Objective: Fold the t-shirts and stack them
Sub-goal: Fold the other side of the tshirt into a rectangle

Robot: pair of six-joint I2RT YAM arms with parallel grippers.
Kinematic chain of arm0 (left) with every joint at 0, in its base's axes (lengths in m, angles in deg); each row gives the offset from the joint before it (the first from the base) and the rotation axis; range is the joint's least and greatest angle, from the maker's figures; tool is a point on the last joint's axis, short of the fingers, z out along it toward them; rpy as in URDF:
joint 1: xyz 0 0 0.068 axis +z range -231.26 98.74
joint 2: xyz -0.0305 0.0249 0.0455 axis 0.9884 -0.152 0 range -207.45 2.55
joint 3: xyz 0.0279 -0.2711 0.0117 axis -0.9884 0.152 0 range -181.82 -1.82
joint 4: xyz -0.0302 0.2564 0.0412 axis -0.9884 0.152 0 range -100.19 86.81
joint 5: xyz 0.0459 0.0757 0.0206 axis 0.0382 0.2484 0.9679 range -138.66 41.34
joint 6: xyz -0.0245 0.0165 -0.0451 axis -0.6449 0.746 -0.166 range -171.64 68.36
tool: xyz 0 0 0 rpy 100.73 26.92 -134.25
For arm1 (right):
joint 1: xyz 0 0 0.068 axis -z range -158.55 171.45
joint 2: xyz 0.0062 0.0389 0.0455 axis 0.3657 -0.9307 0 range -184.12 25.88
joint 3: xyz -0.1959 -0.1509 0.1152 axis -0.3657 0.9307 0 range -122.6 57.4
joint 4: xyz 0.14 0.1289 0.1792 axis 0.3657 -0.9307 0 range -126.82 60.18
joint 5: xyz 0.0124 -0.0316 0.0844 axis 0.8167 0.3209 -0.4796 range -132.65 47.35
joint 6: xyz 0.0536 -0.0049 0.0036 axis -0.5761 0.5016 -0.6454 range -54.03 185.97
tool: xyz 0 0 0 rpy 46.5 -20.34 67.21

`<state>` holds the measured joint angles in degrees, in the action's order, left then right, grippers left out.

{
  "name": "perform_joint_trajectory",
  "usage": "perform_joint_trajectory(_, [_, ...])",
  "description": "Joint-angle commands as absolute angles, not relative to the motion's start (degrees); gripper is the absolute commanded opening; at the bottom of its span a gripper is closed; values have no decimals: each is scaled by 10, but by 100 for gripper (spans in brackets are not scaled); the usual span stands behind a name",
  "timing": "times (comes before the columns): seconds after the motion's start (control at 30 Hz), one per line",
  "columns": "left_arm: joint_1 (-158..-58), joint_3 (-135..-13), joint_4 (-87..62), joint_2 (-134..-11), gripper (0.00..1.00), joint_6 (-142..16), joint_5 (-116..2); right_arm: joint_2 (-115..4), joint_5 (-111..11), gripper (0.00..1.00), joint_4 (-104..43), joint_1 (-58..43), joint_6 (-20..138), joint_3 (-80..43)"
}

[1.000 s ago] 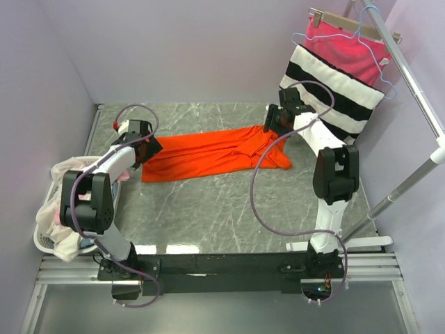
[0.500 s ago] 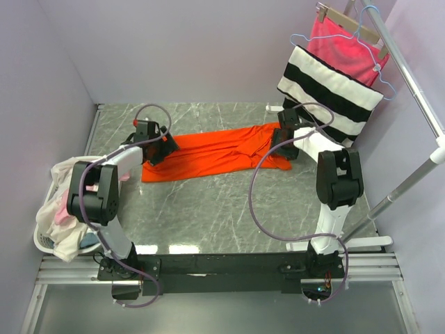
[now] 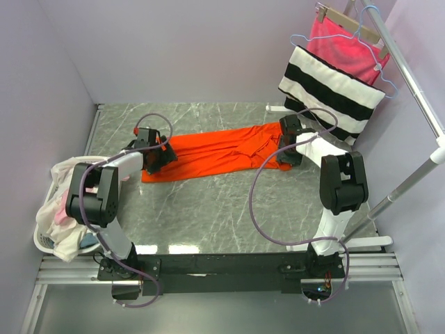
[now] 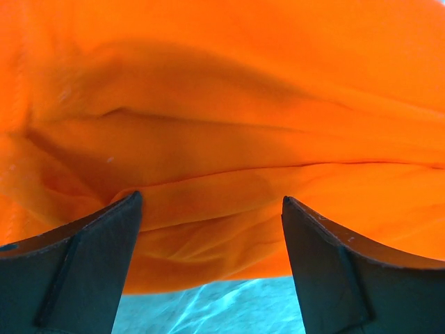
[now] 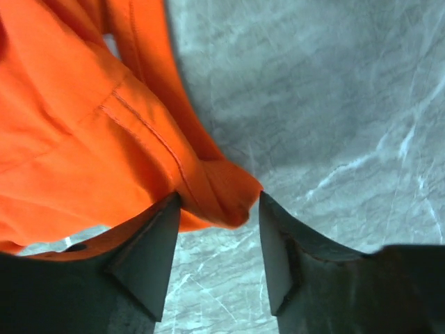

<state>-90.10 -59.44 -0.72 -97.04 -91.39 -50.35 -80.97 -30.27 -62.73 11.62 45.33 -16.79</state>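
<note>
The orange-red t-shirt [image 3: 215, 153] lies stretched on the bench [image 3: 208, 216]. This looks like the grasp before a fold. The left pincer [image 4: 208, 205] gapes over the shirt's left end. The right pincer [image 5: 217, 202] brackets its right corner, but I cannot tell if it grips. Next, only the right one should pinch, briefly.

The tabletop [image 3: 229, 209] is bare this side of the orange t-shirt [image 3: 208, 154]; a basket [image 3: 40, 242] flanks the left edge.
</note>
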Motion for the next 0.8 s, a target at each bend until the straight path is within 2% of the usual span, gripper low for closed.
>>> perform_joint_trajectory(0.0, [-901,-566,32,-942,88,-897,-461,-789,-317,46,-623,134,457,-152])
perform_joint_trajectory(0.07, [-900,-553,30,-938,88,-899,-457,-783,-322,32,-615,141,458,-146])
perform_joint_trajectory(0.1, [-900,-545,32,-937,88,-900,-455,-783,-330,17,-613,145,458,-146])
perform_joint_trajectory(0.17, [-897,-539,37,-943,88,-899,-451,-790,-324,0,-621,156,458,-150])
perform_joint_trajectory(0.47, [-882,-539,105,-937,89,-882,-374,-773,-182,0,-659,173,459,-164])
perform_joint_trajectory(0.6, [-882,-542,112,-937,89,-877,-368,-781,-173,8,-672,174,463,-177])
perform_joint_trajectory(0.63, [-882,-545,116,-939,89,-877,-369,-782,-163,13,-679,175,459,-179])
perform_joint_trajectory(0.67, [-883,-549,115,-940,88,-874,-376,-777,-154,23,-682,174,454,-182])
perform_joint_trajectory(0.7, [-883,-549,115,-936,88,-875,-389,-771,-158,48,-684,173,451,-180])
perform_joint_trajectory(0.77, [-886,-553,111,-929,88,-877,-400,-729,-177,54,-670,169,443,-165])
